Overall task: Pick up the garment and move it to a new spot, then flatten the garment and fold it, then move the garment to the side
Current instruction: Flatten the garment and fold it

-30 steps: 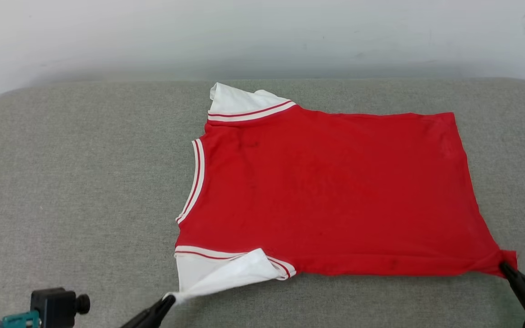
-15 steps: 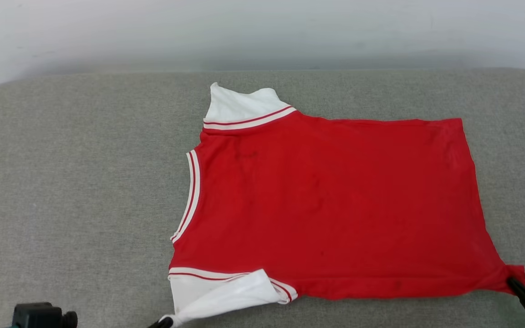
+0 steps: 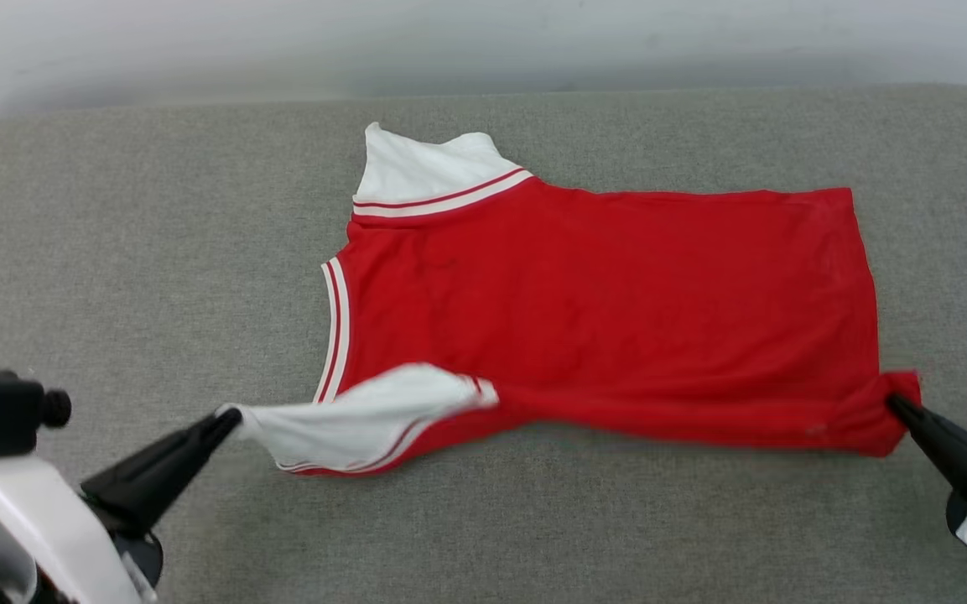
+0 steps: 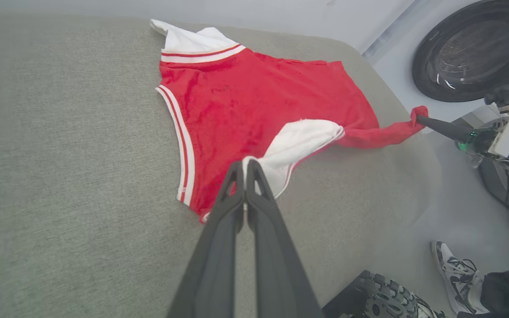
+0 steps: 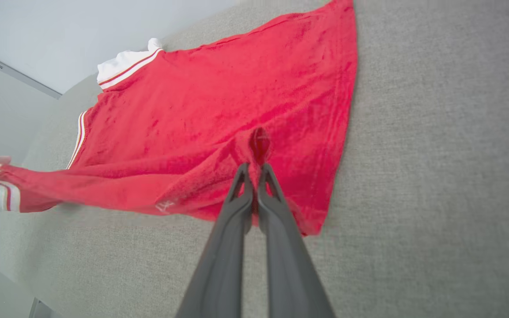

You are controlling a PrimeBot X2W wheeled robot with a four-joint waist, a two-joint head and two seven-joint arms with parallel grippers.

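Note:
The garment is a red jersey with white sleeves and striped trim, spread on the grey padded table with its plain side up. My left gripper is shut on the near white sleeve and holds it lifted off the surface. My right gripper is shut on the near hem corner at the right. The near edge hangs stretched between the two grips. In the left wrist view the left gripper pinches the white sleeve of the garment. In the right wrist view the right gripper pinches a red fold of the garment.
The table's near strip lies bare in front of the garment. In the left wrist view a washing machine door stands beyond the table's right end, and a person's shoe rests on the floor beside a knobbly wheel.
Both grippers have risen and carried the garment's near edge up and away from me, folding it over the body. The head camera has also shifted.

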